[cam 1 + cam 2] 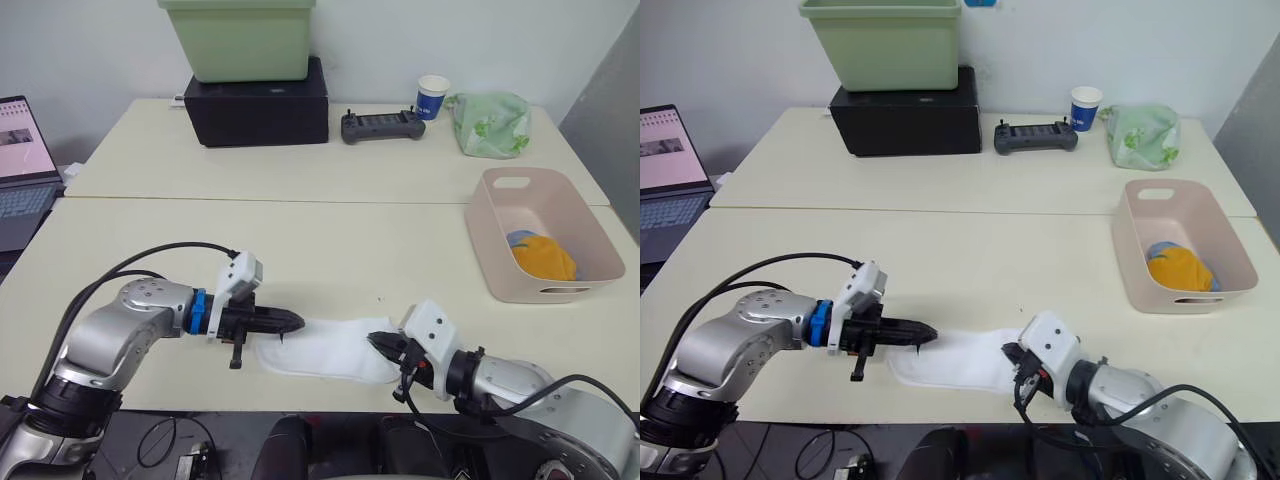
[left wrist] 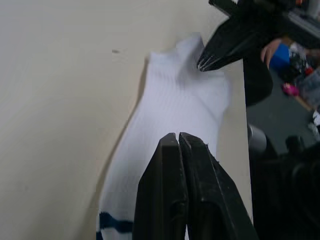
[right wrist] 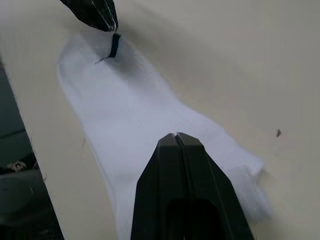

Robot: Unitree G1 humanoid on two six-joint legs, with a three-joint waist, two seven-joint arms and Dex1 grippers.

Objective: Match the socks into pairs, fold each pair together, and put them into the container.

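green tub (image 1: 240, 38), black box (image 1: 258, 105), cup (image 1: 432, 97)

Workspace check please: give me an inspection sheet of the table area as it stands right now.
Surface: pale table, seam between two tabletops.
Job's things: white sock flat at the near edge, dark blue mark at the left hand's end; pink basket at right holds an orange sock and a light blue sock.
Clutter: green tub on black box, controller, paper cup, green cloth bundle.
Grippers: left hand shut at one sock end; right hand shut at the other.
Cables: black cable looping over left arm.
Surroundings: laptop at left.
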